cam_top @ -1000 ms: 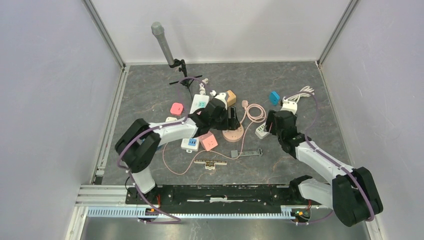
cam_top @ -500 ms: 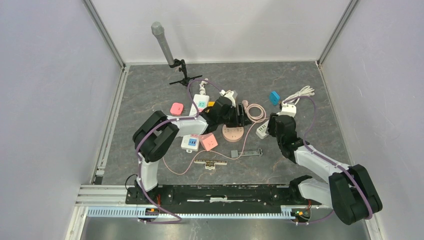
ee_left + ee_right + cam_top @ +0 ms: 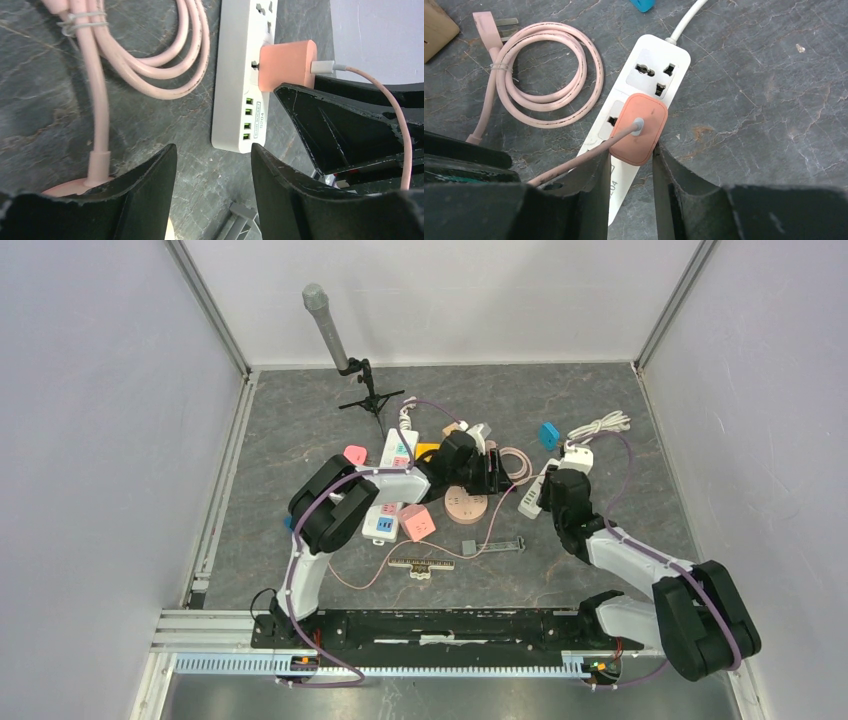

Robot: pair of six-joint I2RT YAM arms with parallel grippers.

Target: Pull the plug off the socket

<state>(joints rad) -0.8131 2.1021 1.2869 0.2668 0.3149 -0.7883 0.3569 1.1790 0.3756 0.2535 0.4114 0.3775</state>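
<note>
The plug [image 3: 639,129] still sat in the socket strip [image 3: 656,70], right of the table's [image 3: 690,470] middle. The right gripper [image 3: 630,157] had narrowed to pinch its sides. The left gripper [image 3: 212,170], spread and empty, had swung alongside, so the pull looked ready.

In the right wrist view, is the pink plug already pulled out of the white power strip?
No, the pink plug sits flat against the white power strip, seated in one of its sockets.

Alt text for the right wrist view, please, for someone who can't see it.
A salmon-pink plug sits in a white power strip, flanked closely by the black fingers of the right gripper; whether they touch it is unclear. A coiled pink cable lies left of the strip in the picture.
</note>
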